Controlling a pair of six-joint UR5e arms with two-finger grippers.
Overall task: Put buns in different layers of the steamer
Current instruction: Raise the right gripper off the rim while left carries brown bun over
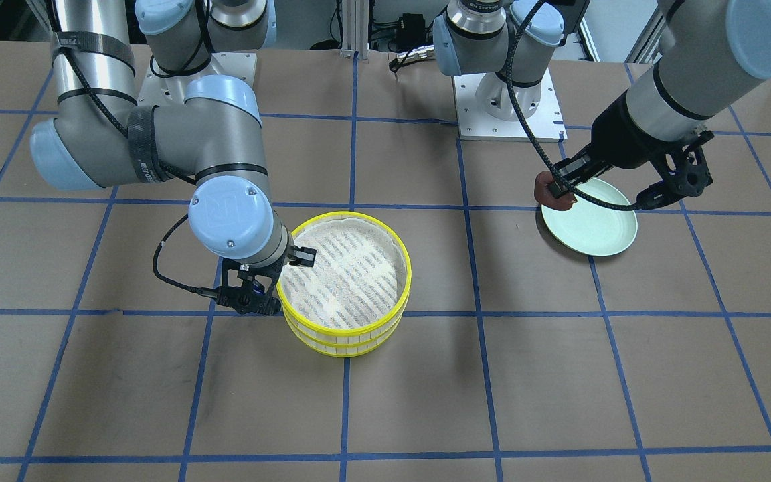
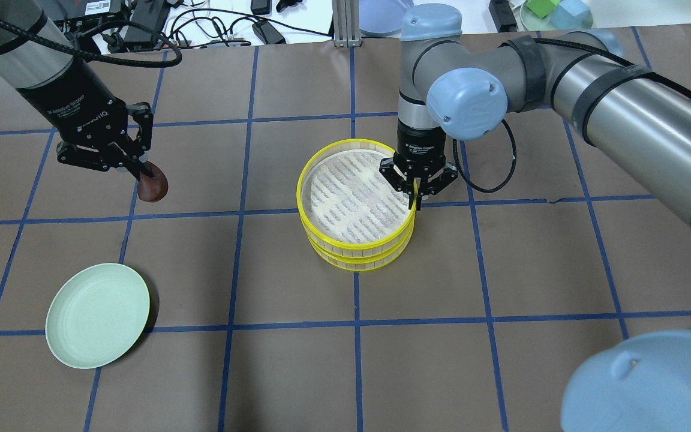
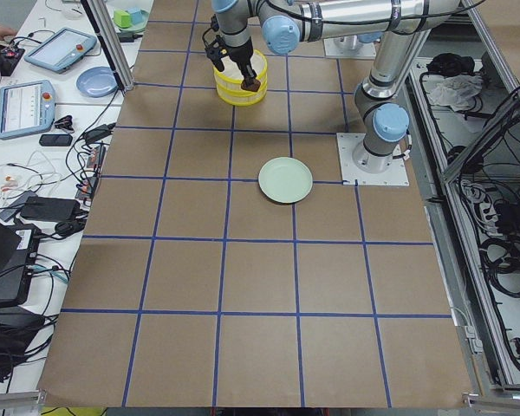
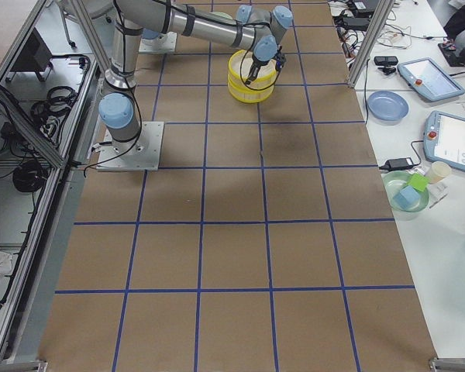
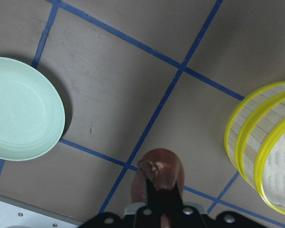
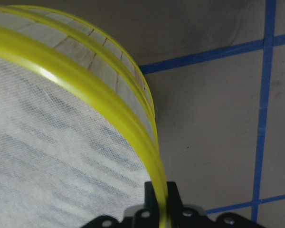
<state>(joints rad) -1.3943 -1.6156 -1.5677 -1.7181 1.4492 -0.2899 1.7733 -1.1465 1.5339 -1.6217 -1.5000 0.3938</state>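
Partly hidden, brown bun pinched by left pincer; right pincer nips steamer rim.

Reddish-brown bun aloft in the left pincer, well apart from the stacked 2-tier yellow-rimmed steamer mid-table

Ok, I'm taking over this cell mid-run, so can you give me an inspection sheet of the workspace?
surface: brown table with blue tape grid, flat.
job's things: steamer, both tiers stacked, top liner bare; brown bun held above the table; white bun not seen.
clutter: pale green plate, empty.
grippers: left gripper shut on brown bun; right gripper pinching steamer's top rim.
cables: wrist cable loops free beside right gripper.
surroundings: tablets beside the table.
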